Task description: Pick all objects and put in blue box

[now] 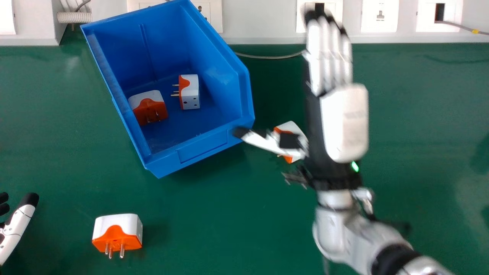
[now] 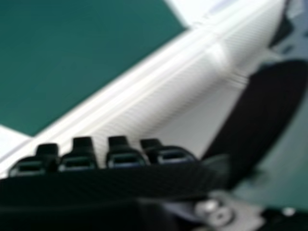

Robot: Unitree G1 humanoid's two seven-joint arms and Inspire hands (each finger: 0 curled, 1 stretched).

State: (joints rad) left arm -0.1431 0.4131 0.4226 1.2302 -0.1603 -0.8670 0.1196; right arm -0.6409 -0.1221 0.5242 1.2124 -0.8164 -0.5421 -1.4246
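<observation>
Blue box (image 1: pixel 164 162) holds two plugs (image 1: pixel 190 93). Right hand (image 1: pixel 344 122) has straight fingers (image 1: pixel 330 57), spread thumb (image 1: pixel 260 141), nothing held; thumb partly hides third plug (image 1: pixel 292 126) near box. Fourth plug (image 1: pixel 116 233) on table (image 1: pixel 214 229) near left hand (image 1: pixel 17 225), openness I cannot tell.

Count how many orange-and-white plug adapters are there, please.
4: first adapter and second adapter in the blue plastic box; third adapter on the green table, nearer the robot; fourth adapter partly hidden behind the robot's right hand.

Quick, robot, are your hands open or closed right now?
Left hand: can't tell, it's mostly cut off by the head view's edge.
Right hand: open, fingers straight, holding nothing.
</observation>
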